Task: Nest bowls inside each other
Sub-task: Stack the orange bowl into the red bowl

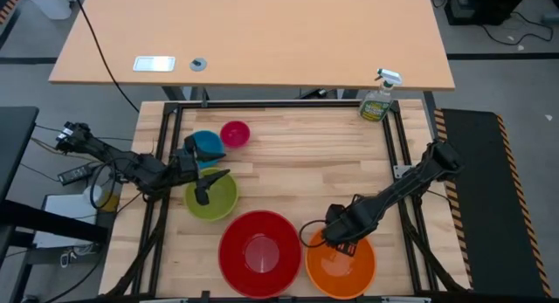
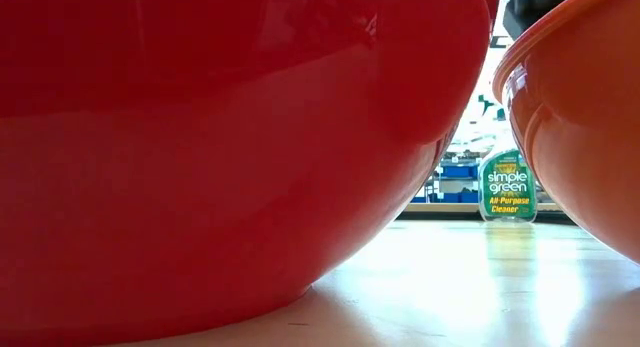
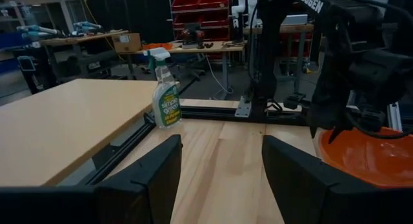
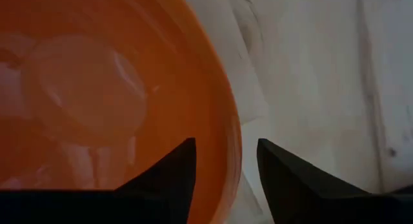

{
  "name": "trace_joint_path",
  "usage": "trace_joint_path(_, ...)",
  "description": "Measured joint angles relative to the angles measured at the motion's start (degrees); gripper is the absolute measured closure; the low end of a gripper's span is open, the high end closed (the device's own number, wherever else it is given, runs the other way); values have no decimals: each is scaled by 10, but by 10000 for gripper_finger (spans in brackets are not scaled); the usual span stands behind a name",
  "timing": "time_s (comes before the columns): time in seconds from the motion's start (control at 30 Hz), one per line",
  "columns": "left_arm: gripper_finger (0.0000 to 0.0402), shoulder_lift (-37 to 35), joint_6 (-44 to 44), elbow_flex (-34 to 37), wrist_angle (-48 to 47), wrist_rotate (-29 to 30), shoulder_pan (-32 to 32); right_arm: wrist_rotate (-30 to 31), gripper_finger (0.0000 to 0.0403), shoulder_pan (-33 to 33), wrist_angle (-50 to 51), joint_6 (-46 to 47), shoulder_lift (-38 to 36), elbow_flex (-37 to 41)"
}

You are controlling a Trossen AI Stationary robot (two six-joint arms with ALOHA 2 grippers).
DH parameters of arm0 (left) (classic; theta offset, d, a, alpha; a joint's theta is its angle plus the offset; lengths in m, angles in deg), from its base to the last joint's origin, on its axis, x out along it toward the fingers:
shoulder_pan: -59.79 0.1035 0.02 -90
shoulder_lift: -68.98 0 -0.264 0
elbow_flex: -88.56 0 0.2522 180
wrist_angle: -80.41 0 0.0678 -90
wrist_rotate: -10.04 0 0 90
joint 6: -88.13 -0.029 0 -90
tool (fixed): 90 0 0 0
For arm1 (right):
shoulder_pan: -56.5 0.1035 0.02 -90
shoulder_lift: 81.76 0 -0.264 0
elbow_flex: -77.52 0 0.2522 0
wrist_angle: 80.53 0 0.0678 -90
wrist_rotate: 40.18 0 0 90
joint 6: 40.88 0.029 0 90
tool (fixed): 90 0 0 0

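Five bowls sit upright on the wooden table: a big red bowl (image 1: 259,253) at the near middle, an orange bowl (image 1: 342,266) to its right, a lime green bowl (image 1: 214,201), a blue bowl (image 1: 206,145) and a small magenta bowl (image 1: 235,133) at the far left. My right gripper (image 4: 226,146) points down, open, astride the orange bowl's far-left rim (image 4: 233,156). One finger is inside and one outside, with a gap showing on each side. My left gripper (image 1: 210,184) is open and level above the lime green bowl, with nothing between its fingers.
A green spray bottle (image 1: 378,98) stands at the table's far right corner. A larger light-wood table (image 1: 253,32) lies beyond the far edge. The red and orange bowls stand close together at the near edge (image 2: 470,107). Bare wood lies in the table's middle and far right.
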Motion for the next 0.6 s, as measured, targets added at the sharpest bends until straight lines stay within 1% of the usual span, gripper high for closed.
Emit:
trace_joint_path(0.17, 182, 0, 1, 0, -8, -2, 0, -7, 255, 0, -82, 1, 0, 52)
trace_joint_path(0.3, 182, 0, 1, 0, -10, -2, 0, -9, 273, 0, -132, 2, 0, 73)
trace_joint_path(0.47, 182, 0, 0, 0, -10, -2, 0, -11, 307, 0, -139, 19, 0, 82)
trace_joint_path(0.6, 182, 0, -1, 0, -11, -2, 0, -29, 343, -2, -145, 33, -4, 89)
